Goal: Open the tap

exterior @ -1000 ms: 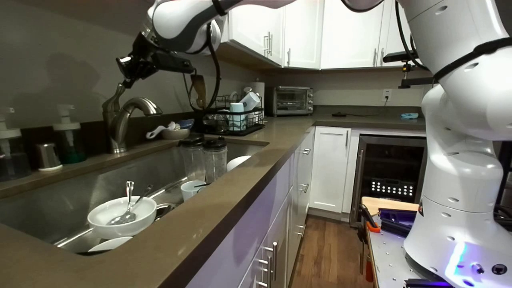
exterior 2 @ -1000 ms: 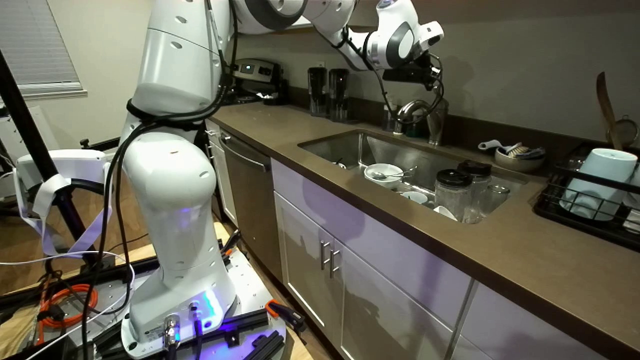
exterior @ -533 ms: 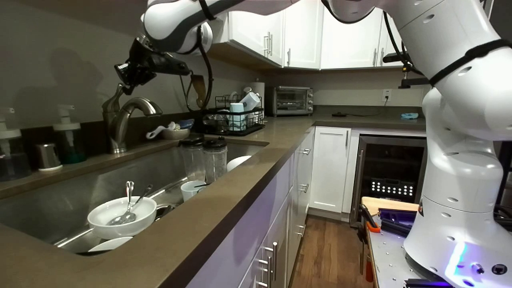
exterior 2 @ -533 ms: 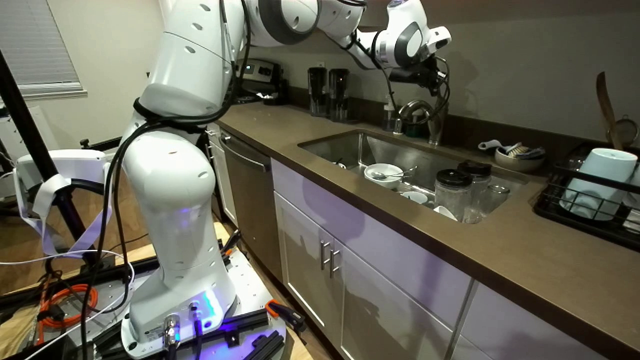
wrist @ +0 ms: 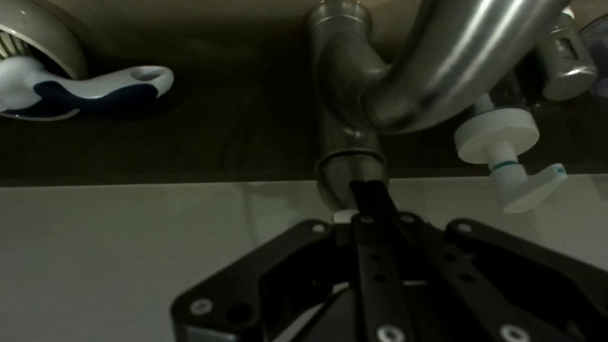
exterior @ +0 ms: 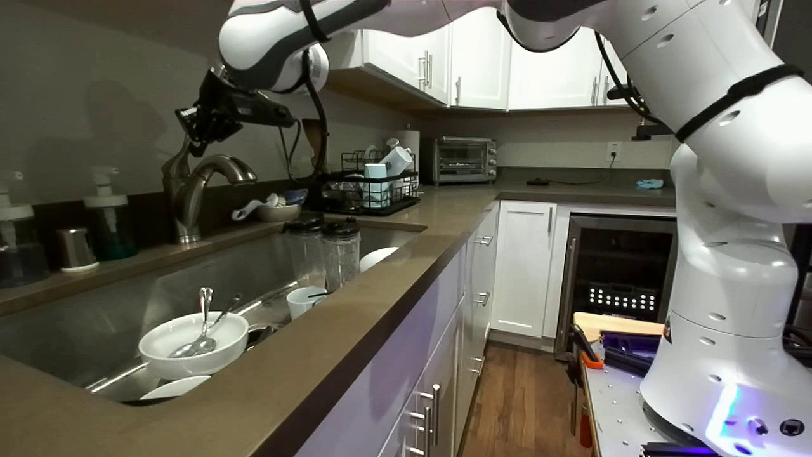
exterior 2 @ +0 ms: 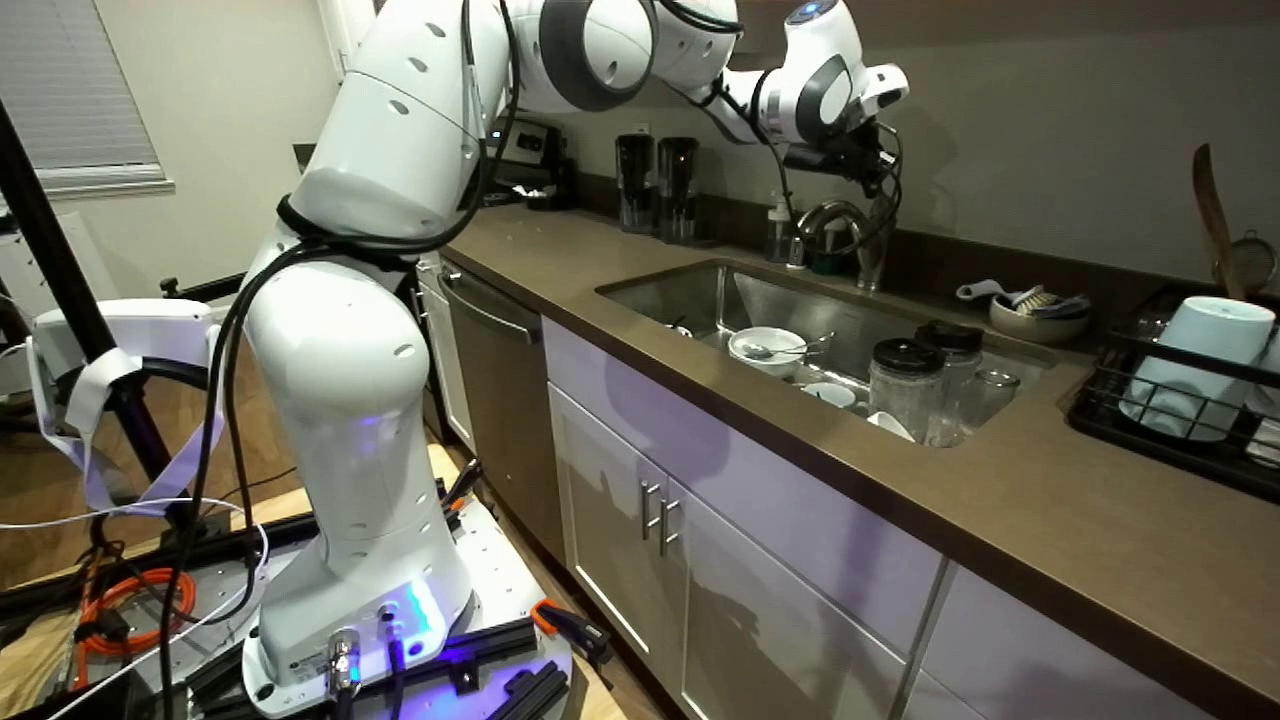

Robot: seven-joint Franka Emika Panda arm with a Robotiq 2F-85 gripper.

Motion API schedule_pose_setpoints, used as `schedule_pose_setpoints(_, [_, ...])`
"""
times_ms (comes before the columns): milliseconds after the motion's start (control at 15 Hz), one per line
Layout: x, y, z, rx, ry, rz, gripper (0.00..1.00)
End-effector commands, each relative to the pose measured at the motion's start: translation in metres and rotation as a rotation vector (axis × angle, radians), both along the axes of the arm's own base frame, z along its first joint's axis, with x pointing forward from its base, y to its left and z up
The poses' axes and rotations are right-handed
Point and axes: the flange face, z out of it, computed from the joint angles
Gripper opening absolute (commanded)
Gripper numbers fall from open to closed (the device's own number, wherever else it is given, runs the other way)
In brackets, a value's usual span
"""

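Gripper (wrist: 367, 183) has fingers pressed together, tips at the top of the tap (exterior: 189, 203) (touching or just beside it, can't tell). Tap stands upright on the counter (exterior: 149, 258) behind the sink (exterior: 130, 301), between a soap bottle (exterior: 108, 202) and a small bowl (exterior: 279, 213) with a brush (wrist: 118, 78). Down in the sink: white bowl (exterior: 206, 365), spoons (exterior: 203, 346) in it.

There was one tap (exterior: 192, 203), one hand (wrist: 368, 186), one sink (exterior: 76, 330), one rack (exterior: 374, 211) and one toaster oven (exterior: 462, 161). Soap pumps (exterior: 105, 201) numbered two, and the sink held two spoons (exterior: 203, 345) and two black-lidded jars (exterior: 342, 261).
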Motion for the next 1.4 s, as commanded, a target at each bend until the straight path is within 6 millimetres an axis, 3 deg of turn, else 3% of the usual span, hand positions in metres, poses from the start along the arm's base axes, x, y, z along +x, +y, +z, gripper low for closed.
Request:
schedule_pose_setpoints(0, [0.009, -0.002, 0.016, 0.014, -0.036, 0.001, 0.02])
schedule_pose_setpoints(1333, [0.013, -0.004, 0.066, 0.002, -0.125, -0.017, 0.02])
